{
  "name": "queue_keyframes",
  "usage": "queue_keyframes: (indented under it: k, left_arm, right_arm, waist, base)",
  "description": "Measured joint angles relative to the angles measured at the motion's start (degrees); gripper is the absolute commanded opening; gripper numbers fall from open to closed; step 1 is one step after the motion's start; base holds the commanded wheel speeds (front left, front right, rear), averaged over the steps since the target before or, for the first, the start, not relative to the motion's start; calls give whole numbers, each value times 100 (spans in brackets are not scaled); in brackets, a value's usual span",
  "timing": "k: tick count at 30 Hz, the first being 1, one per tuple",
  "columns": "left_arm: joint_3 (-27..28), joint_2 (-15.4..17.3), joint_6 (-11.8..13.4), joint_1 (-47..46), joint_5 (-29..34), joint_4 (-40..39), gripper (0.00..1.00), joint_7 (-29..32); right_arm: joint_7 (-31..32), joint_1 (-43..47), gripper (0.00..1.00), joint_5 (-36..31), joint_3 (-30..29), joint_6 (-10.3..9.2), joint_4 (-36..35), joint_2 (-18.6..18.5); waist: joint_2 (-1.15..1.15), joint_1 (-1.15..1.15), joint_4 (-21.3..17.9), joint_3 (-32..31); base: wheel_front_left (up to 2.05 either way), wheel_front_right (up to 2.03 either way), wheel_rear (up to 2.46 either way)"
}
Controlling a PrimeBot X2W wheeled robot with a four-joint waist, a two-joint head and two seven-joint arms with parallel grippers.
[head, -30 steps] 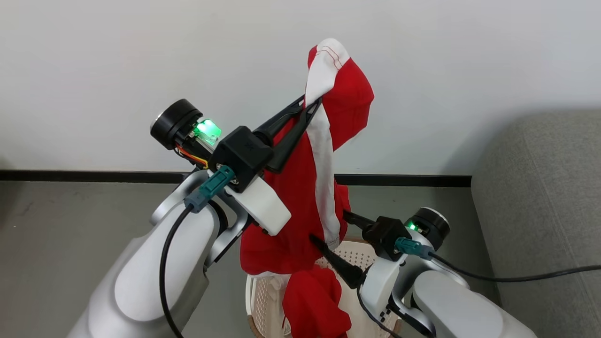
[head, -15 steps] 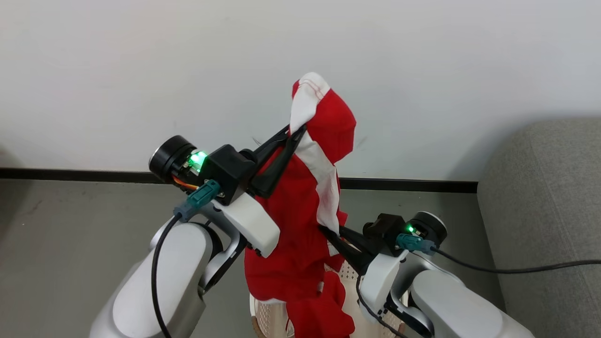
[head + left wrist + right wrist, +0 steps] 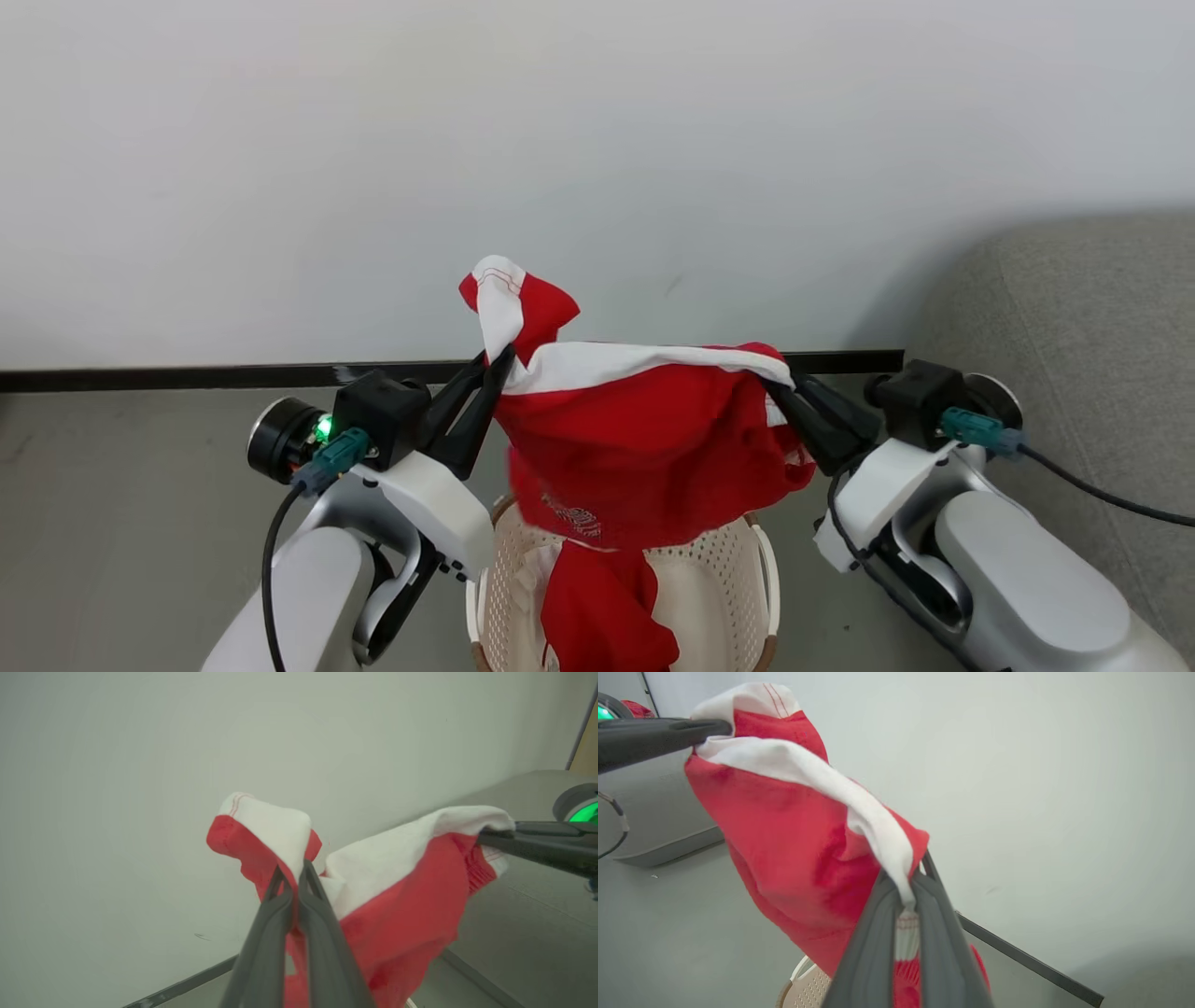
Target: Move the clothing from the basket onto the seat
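- Grey floor, head view: oval cream perforated basket under soft red-and-white garment.
- Above basket, left gripper and right gripper each pinch its white band.

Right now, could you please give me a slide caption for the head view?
One red-and-white garment held stretched between left gripper and right gripper above the basket, beside the grey sofa.

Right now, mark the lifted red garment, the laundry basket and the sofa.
lifted red garment (image 3: pixel 653 448), head view, red panel below the white band.
laundry basket (image 3: pixel 714 579), head view, perforated inner wall on its right.
sofa (image 3: pixel 1074 317), head view, grey upholstery.
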Motion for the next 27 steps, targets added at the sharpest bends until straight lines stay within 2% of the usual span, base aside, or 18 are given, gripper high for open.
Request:
queue_keyframes:
  k: [1, 14, 27]
  left_arm:
    - [3, -3, 0, 43, -48, 21, 100, -42]
    - [-56, -76, -27, 472, -175, 198, 100, -397]
    - [-318, -245, -86, 743, -200, 202, 100, -733]
  right_arm:
    - [0, 21, 0, 0, -90, 0, -60, -27]
    - [0, 229, 0, -41, -1232, 0, -724, -401]
    - [-1, 1022, 0, -250, -2474, 0, -1241, -664]
  waist:
    - [0, 0, -34, -3]
    - [0, 0, -465, -3]
    - [0, 0, -856, 28]
  base:
    - [0, 0, 0]
    - [0, 0, 0]
    - [0, 0, 0]
